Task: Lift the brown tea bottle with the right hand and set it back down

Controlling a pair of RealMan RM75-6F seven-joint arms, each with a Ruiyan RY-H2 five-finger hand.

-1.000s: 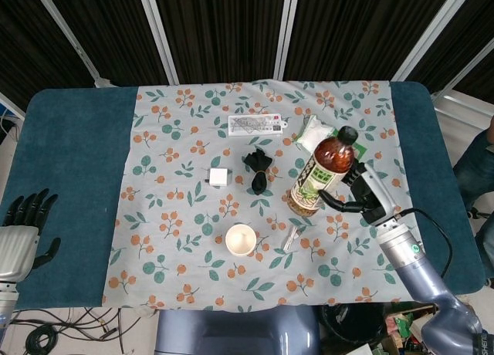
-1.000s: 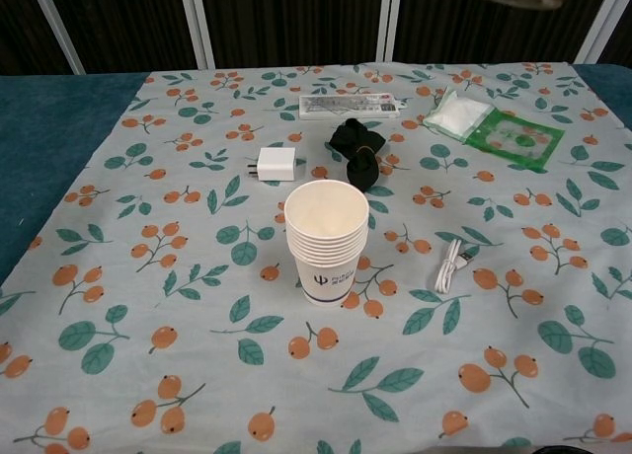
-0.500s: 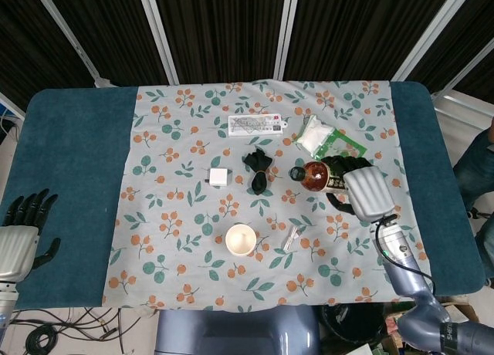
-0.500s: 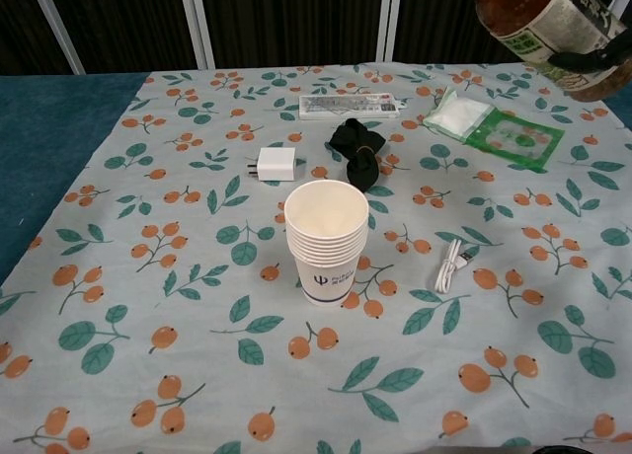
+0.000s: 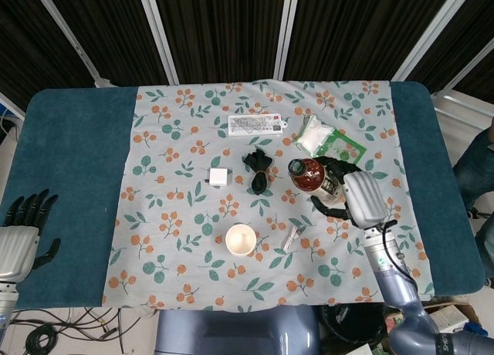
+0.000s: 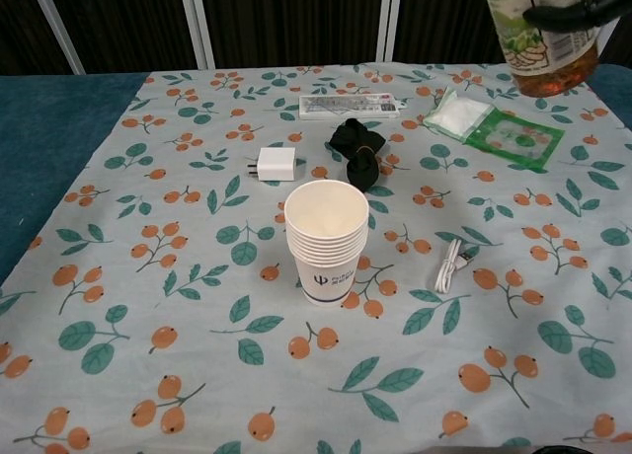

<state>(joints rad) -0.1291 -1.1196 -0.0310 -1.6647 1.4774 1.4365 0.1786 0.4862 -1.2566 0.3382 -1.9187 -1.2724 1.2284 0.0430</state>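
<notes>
The right hand [image 5: 356, 198] grips the brown tea bottle [image 5: 311, 177] around its body, dark fingers wrapped over the label. The bottle is in the air above the right part of the bench [image 5: 69, 154], roughly over the floral cloth [image 5: 185, 193] between the black bundle [image 5: 258, 168] and the green and white packet [image 5: 328, 139]. It stands near upright, cap uppermost, which suits a return to the cloth base first. In my judgement the bottle is being shaken in the air and the setting down remains.

The left hand [image 5: 21, 224] sits at the near left corner of the bench, well apart from everything, fingers spread and holding nothing. It has no part in this task, which explains its station.

From the head view the bottle is seen almost end on, cap, shoulders and a foreshortened label, so its height above the cloth cannot be read there. The chest view supplies this: the bottle's base [image 6: 549, 41] hangs clear of the cloth at the top right, with one dark finger [image 6: 575, 12] across the label. The chest view also shows that the paper cup [image 6: 327, 239] is a nested stack, which the head view does not reveal. The chest view does not show the left hand.

The white adapter [image 5: 219, 177], the white cable [image 5: 292, 238] and the flat printed card [image 5: 257, 123] lie on the cloth, clear of the likely landing spot.
</notes>
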